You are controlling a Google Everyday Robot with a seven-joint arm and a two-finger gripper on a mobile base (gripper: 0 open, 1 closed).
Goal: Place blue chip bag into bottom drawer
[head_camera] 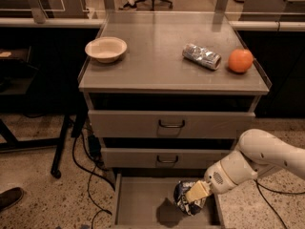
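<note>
The blue chip bag [185, 194] is crumpled, dark blue with white markings, and hangs just above the floor of the open bottom drawer [143, 202], at its right side. My gripper [196, 193] comes in from the right on a white arm and is shut on the bag, its tan fingers [197, 191] pressed against the bag's right side. The bag casts a shadow on the drawer's grey floor to its left.
On the cabinet top stand a cream bowl [106, 48] at left, a silver foil packet [201, 56] and an orange [240, 60] at right. The two upper drawers [171, 123] are closed. Cables [83, 168] lie on the floor at left.
</note>
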